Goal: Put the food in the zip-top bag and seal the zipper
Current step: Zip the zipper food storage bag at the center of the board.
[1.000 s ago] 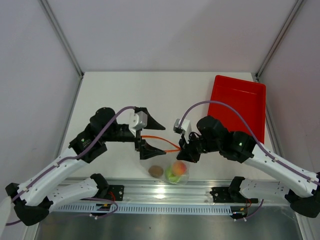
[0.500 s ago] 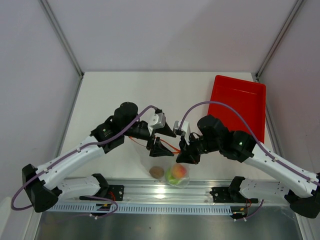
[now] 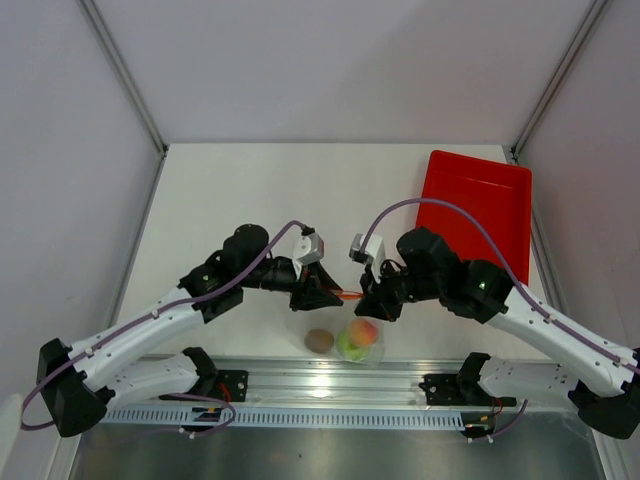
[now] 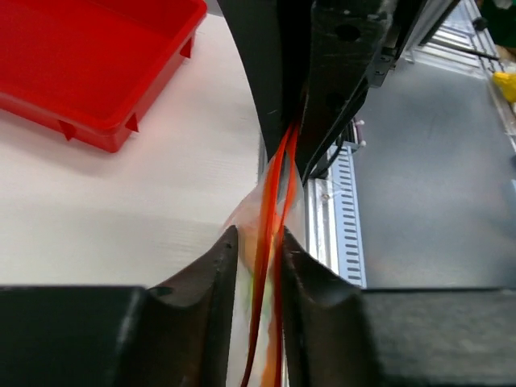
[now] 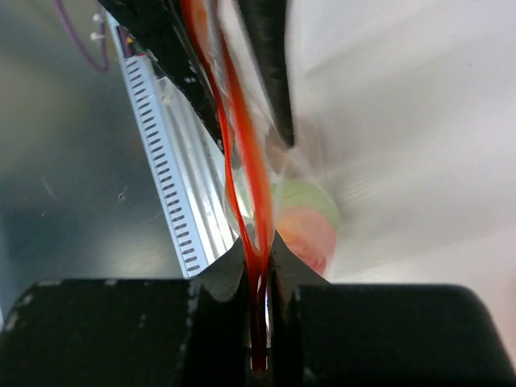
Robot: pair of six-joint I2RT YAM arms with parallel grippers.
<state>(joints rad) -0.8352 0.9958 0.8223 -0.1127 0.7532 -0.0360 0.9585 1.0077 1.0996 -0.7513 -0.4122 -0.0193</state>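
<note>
Top view: the bag (image 3: pixel 335 318) is clear and its outline is hard to trace. Both wrists cover the ends of the zipper (image 4: pixel 274 189), so only a short orange stretch shows between them.

Left wrist view: the bag's contents are a green and orange smear behind the plastic, and no single piece can be made out. Right wrist view: blurred, with the apple (image 5: pixel 306 197) and peach (image 5: pixel 310 234) showing through the film. The brown lump (image 3: pixel 320 340) is partly in that frame.

Left gripper (image 4: pixel 258 235): jaws part-way in, one on each side of the zipper. The two orange strands between them are separate, and there is a sliver of gap on one side. No firm pinch.

Right gripper (image 5: pixel 258 240): jaws closed tight on the zipper, and the strands merge into one line at the pinch.

Bag position: it is held up by its mouth edge between the two grippers, above the near edge of the table (image 3: pixel 250 190). The body sags toward the metal rail (image 3: pixel 330 385). All three pieces are inside at the low end: the lump is on the left, and the apple and peach are touching on the right.

Red tray (image 3: pixel 476 215): at the far right of the table, well apart from the bag.
</note>
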